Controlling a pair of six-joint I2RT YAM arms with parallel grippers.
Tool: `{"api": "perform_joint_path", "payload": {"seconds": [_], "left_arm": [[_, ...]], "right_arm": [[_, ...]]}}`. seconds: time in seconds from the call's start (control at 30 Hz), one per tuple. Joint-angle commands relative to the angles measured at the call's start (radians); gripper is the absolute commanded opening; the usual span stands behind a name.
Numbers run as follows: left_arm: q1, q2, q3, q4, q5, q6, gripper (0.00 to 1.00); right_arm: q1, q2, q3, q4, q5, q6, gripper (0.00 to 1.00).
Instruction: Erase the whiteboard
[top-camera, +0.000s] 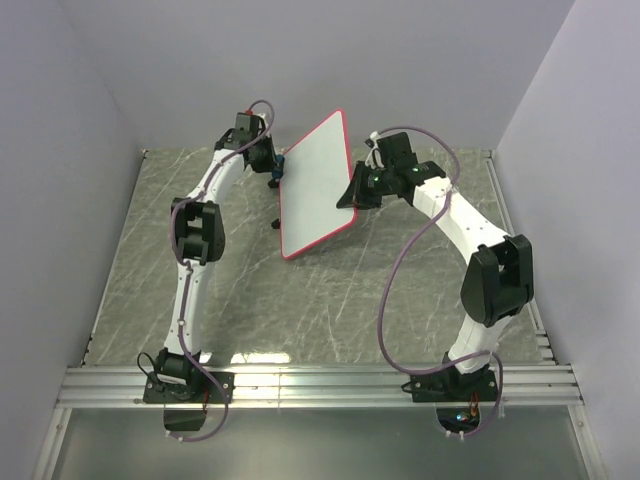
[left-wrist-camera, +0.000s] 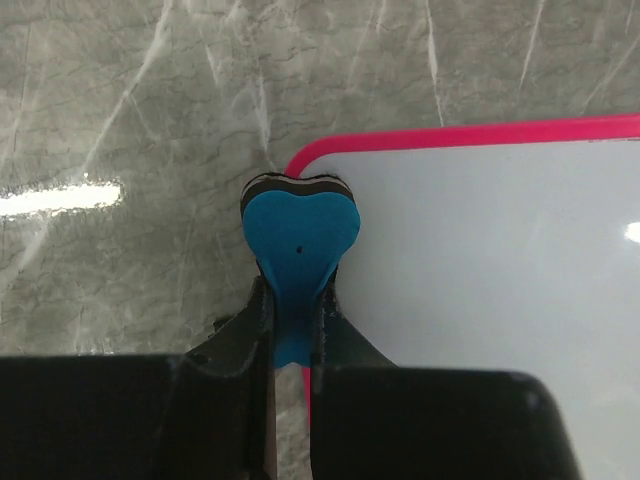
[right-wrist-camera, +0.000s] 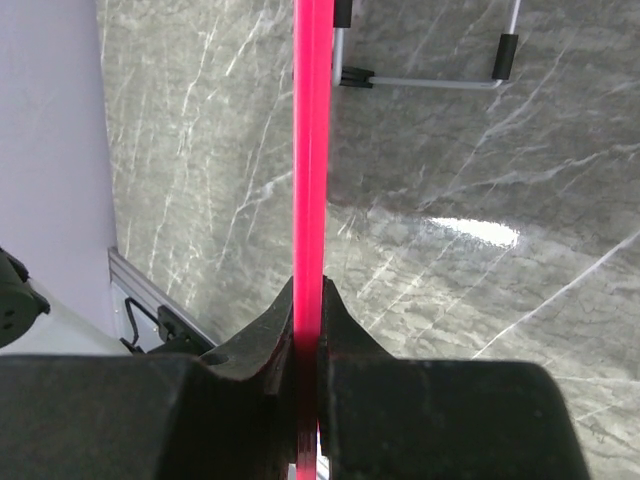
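Left gripper (top-camera: 272, 160) sat at the board's left side, jaws clamped on the narrow waist of a blue eraser (left-wrist-camera: 300, 240), and the eraser's heart-shaped end pressed on the rounded corner of the whiteboard (top-camera: 315, 185) at its pink-red rim. The whiteboard was mid-scene toward the far side, tilted and lifted off the marble-pattern table (top-camera: 300, 300), its face white with no marks visible, and a wire stand with black feet (right-wrist-camera: 420, 80) showed behind it in the right wrist view. Right gripper (top-camera: 355, 190) was just right of the board, jaws closed on its right edge, pinching the rim.
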Motion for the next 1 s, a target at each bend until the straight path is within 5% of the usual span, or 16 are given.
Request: {"api": "perform_joint_path", "payload": {"seconds": [0.0,0.3,0.43,0.63,0.7,0.93,0.97], "left_arm": [[-0.069,-0.040,-0.013,0.042,0.050,0.026,0.00],[-0.046,-0.242,-0.131,0.095,0.131,-0.037,0.00],[0.001,-0.458,-0.362,0.259,0.167,-0.127,0.00],[0.063,-0.541,-0.458,0.197,0.098,-0.127,0.00],[0.093,-0.563,-0.504,0.186,0.082,-0.138,0.00],[0.201,-0.708,-0.729,0.178,-0.011,-0.155,0.00],[0.213,-0.718,-0.746,0.171,-0.026,-0.153,0.00]], "right_arm": [[0.091,0.082,-0.059,-0.189,0.026,-0.187,0.00],[0.094,0.174,0.065,-0.177,-0.001,-0.147,0.00],[0.092,0.243,0.186,-0.201,-0.015,-0.118,0.00],[0.091,0.324,0.343,-0.228,-0.015,-0.086,0.00],[0.091,0.326,0.345,-0.223,-0.013,-0.080,0.08],[0.086,0.255,0.273,-0.169,0.003,-0.059,0.61],[0.088,0.249,0.268,-0.166,0.008,-0.058,0.62]]}}
